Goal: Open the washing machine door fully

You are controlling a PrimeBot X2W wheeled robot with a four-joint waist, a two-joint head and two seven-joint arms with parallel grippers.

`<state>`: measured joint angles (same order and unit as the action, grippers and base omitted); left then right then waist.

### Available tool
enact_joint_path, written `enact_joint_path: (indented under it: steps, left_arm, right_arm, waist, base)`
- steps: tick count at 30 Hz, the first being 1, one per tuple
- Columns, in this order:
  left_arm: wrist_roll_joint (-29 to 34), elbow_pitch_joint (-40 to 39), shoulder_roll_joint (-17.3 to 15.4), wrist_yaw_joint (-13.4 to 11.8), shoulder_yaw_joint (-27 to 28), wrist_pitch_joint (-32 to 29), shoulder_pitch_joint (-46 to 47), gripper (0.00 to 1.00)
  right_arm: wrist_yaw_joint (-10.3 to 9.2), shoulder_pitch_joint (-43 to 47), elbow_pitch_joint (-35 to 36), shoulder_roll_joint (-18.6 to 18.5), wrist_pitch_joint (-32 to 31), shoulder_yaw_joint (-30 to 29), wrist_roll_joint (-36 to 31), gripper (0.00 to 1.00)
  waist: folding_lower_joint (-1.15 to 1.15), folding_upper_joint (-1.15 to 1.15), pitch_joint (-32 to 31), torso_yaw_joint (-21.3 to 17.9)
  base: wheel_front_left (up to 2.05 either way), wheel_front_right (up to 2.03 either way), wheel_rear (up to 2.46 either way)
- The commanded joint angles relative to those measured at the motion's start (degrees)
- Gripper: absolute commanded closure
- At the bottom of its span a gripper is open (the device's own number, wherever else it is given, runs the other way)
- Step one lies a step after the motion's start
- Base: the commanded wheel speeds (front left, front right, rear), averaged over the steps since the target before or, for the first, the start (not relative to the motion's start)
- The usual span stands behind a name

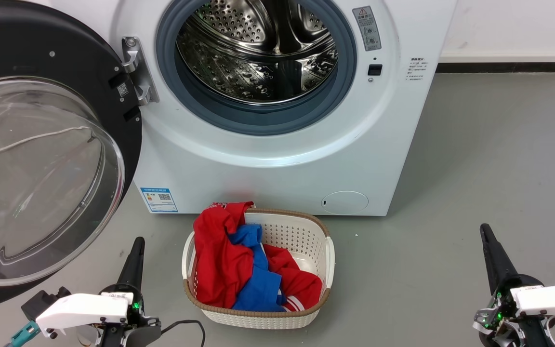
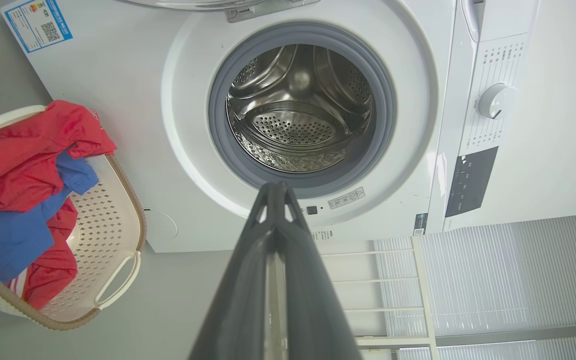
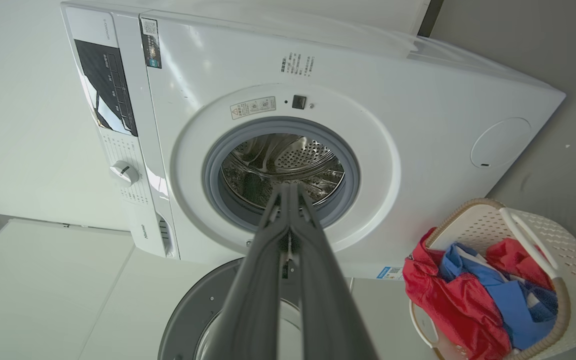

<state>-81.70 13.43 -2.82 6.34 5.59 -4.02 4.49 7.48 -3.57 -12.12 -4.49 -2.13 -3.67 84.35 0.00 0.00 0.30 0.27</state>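
The washing machine door [image 1: 41,159] stands swung out on its hinge at the white machine's [image 1: 277,183] left side, glass bowl toward me, leaving the drum mouth [image 1: 258,62] uncovered. My left end effector [image 1: 138,243] hovers near the door's lower rim, fingers pressed together on nothing. A basket [image 1: 306,231] of red and blue clothes [image 1: 224,265] sits on the floor [image 1: 451,193] just before the machine. Well right of it, my right end effector [image 1: 484,231] is likewise narrow and empty.
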Motion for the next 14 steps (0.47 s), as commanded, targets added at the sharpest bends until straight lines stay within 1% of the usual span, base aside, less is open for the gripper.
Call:
enact_joint_path:
  steps: [1,14]
  left_arm:
    - [-1.0,0.0,-0.1,0.3,0.2,-0.3,1.0,1.0]
    - [-7.2,0.5,-0.1,0.9,0.8,-1.9,1.7,1.0]
  right_arm:
    - [0.02,-1.1,-0.1,-0.1,-0.3,-0.2,1.0,1.0]
    - [0.02,-2.3,-1.3,0.1,-2.0,-0.6,6.6,1.0]
  waist:
    - [0.0,0.0,0.0,0.0]
    - [0.0,0.0,-0.1,-0.2]
  base:
    - [0.0,0.0,0.0]
    - [0.0,0.0,0.0]
